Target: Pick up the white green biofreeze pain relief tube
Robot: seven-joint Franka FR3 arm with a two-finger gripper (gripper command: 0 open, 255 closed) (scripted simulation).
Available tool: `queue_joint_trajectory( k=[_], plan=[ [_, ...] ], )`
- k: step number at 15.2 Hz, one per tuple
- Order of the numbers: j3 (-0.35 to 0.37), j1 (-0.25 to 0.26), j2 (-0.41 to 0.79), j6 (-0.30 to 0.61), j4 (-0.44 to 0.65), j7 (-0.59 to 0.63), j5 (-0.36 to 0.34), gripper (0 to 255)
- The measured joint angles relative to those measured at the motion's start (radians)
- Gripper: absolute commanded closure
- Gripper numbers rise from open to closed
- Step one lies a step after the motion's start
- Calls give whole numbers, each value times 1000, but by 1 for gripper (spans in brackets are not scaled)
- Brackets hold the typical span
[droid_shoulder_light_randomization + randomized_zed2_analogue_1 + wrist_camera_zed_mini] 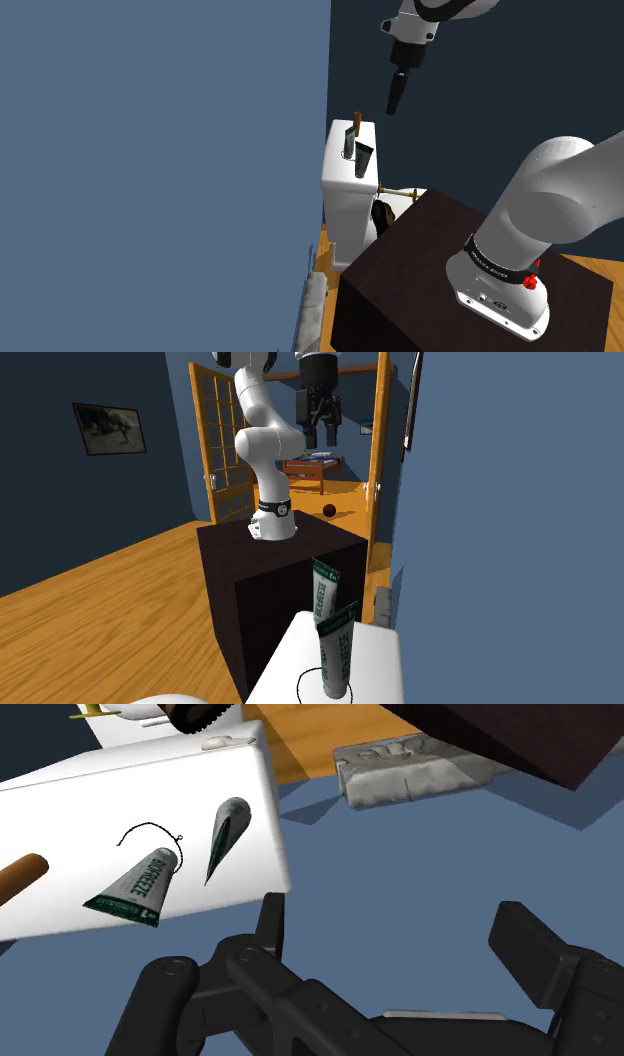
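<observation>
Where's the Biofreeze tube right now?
The white-and-green Biofreeze tube stands on the white flat top, low in the second exterior view, just in front of a similar tube.

White tank lid (60,814) carries Biofreeze tube (135,887), second tube (224,832), brown stick (20,876).

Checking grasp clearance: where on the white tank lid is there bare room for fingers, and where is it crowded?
Free: the white tank lid between the brown cylinder and the labelled green-and-white tube, and the strip beyond the thin black wire loop, on the side away from the open black gripper. Crowded: the gap between that tube and the second, grey-green tube.
</observation>
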Motion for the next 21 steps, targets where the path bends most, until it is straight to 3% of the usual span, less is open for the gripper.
queue_joint_trajectory(
  k=[6,10,15,21],
  plan=[
    [-129,41,190,161,38,-291,-30,0],
    [-211,80,357,263,106,-505,0,0],
    [-266,121,584,355,229,-776,108,0],
    [-249,91,840,418,396,-1104,263,0]
  ],
)
